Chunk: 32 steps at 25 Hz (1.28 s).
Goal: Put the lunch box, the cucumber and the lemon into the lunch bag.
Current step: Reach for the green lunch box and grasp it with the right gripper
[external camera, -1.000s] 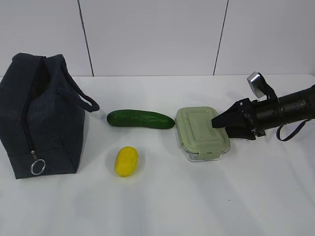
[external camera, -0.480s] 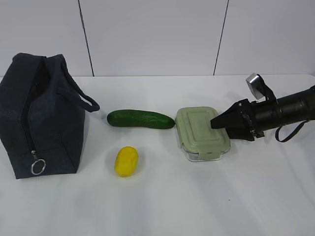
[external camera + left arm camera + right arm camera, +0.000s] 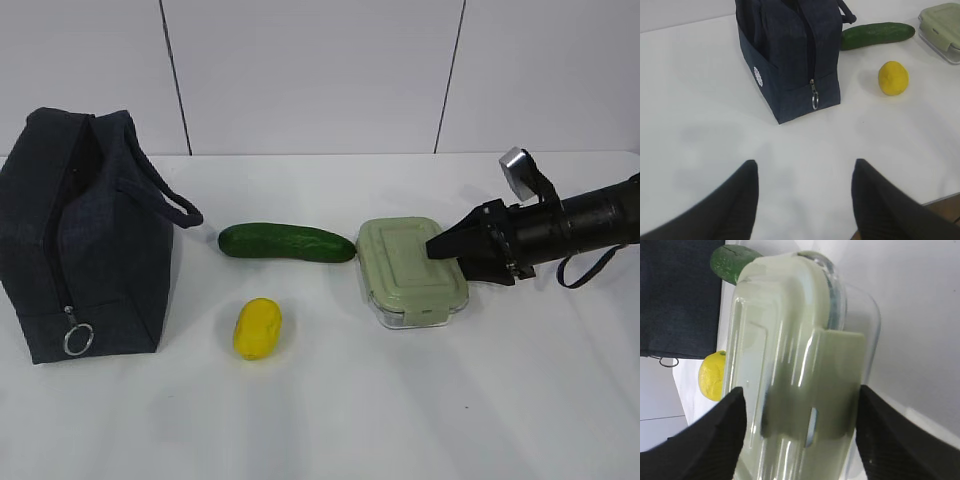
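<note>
So the right gripper (image 3: 440, 247), a black two-fingered claw on a black arm coming in from the right side, is sitting low over the right end of the lunch box (image 3: 412, 268), a rectangular clear glass container with a pale sage-green snap-lock lid. Its jaws are spread wide, one finger on each side of the box's short end, and from the wrist camera you can see the lid (image 3: 790, 365) filling the gap between the two dark fingers (image 3: 710, 440), but I honestly can't tell if they're touching the glass. The box sits flat on the white table (image 3: 330, 420). Just left of it, nearly end to end, lies the long dark green cucumber (image 3: 286, 242), and nearer to me, in front of the cucumber, is the small oval bright yellow lemon (image 3: 257, 328). Well off to the left stands the boxy dark navy fabric lunch bag (image 3: 85, 235), upright, loop handle drooping toward the cucumber, metal ring pull (image 3: 76, 339) hanging low at the bottom of the zipper. The left gripper (image 3: 805, 200) hangs over bare table, in front of the bag, its fingers spread too, holding nothing.
</note>
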### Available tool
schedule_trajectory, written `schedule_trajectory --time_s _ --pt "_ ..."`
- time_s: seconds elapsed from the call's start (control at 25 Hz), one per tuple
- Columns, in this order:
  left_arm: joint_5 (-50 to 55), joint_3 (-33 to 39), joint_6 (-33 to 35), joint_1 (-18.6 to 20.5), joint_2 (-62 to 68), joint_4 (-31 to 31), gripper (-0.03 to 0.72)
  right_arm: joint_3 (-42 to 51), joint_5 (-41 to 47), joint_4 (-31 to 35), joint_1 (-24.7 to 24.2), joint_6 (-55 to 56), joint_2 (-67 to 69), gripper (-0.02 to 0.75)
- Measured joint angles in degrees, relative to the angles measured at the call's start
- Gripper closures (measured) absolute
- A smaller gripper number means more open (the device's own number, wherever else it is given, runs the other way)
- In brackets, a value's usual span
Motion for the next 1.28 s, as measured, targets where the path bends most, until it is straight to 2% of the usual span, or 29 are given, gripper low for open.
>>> schedule_trajectory --time_s 1.04,1.28 --pt "0.0 0.0 0.0 0.0 0.0 0.0 0.257 0.0 0.0 0.9 0.7 0.0 1.0 0.223" --pt "0.0 0.0 0.0 0.0 0.0 0.0 0.257 0.0 0.0 0.9 0.7 0.0 1.0 0.279"
